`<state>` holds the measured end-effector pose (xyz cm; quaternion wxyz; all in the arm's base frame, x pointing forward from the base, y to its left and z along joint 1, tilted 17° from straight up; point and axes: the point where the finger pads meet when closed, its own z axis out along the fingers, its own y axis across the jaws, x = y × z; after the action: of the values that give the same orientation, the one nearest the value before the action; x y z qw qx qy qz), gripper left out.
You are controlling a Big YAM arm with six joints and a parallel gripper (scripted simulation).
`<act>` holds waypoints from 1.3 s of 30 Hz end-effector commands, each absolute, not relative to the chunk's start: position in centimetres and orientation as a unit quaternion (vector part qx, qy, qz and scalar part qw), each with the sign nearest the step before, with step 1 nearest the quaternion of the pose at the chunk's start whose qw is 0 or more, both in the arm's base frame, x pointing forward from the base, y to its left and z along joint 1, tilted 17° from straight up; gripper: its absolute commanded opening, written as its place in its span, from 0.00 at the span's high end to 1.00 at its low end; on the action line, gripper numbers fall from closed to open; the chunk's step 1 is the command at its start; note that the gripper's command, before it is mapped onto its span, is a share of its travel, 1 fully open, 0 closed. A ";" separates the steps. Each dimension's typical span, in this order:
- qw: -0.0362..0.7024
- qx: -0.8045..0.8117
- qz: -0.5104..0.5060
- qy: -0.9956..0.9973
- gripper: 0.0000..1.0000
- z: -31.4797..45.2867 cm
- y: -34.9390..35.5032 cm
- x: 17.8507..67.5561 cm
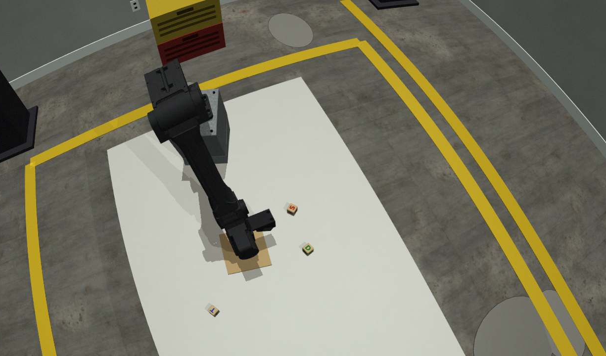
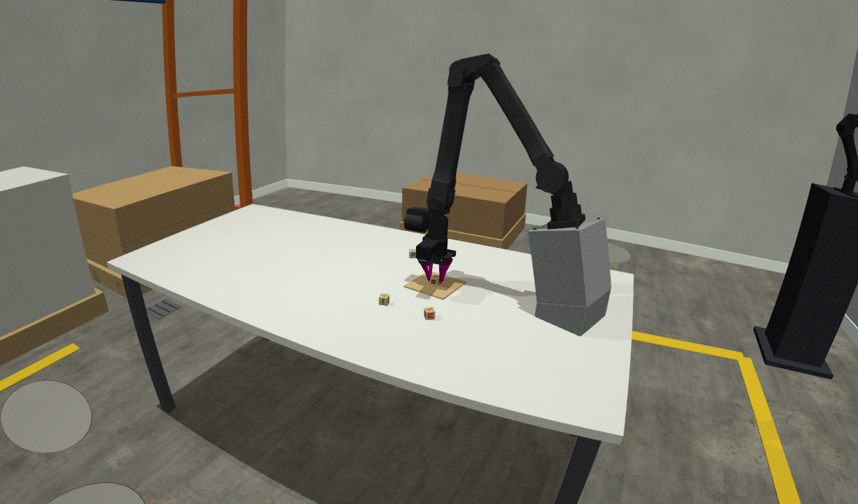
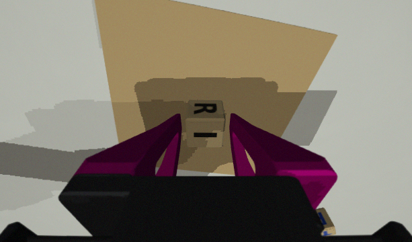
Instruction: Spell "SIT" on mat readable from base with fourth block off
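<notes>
White table (image 1: pixel 349 288) carries all: the I block (image 3: pixel 206 134) rests on the tan mat (image 3: pixel 199 50) between the gripper's (image 3: pixel 204 139) parted, empty fingers. S (image 1: pixel 292 208), T (image 1: pixel 213 310) await, well apart.

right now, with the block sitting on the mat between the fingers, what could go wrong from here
1. The gripper is open, but its fingers stand close beside the block. Lifting off crooked could nudge or tip it on the mat.
2. The wrist view shows an R face and a sideways I face, so the letter may look turned, but it reads upright from the base.
3. The S block and T block are off the mat. Placing them could bump this one.
</notes>
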<state>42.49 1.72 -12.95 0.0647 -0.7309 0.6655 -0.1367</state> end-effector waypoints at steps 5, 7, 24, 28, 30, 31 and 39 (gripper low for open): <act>0.066 -0.732 -0.137 0.664 0.59 -13.6 1.5 42.9; 0.066 -0.732 -0.137 0.664 0.59 -13.6 1.5 42.9; 0.066 -0.732 -0.137 0.664 0.08 -13.6 1.5 42.9; 0.065 -0.733 -0.135 0.664 0.08 -13.6 1.5 42.7; 0.062 -0.733 -0.132 0.664 0.08 -13.6 1.5 42.4; 0.062 -0.733 -0.132 0.664 0.08 -13.6 1.5 42.4; 0.067 -0.733 -0.136 0.664 0.08 -11.9 1.8 42.3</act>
<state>42.40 1.71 -12.96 0.0636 -0.7311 0.6655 -0.1358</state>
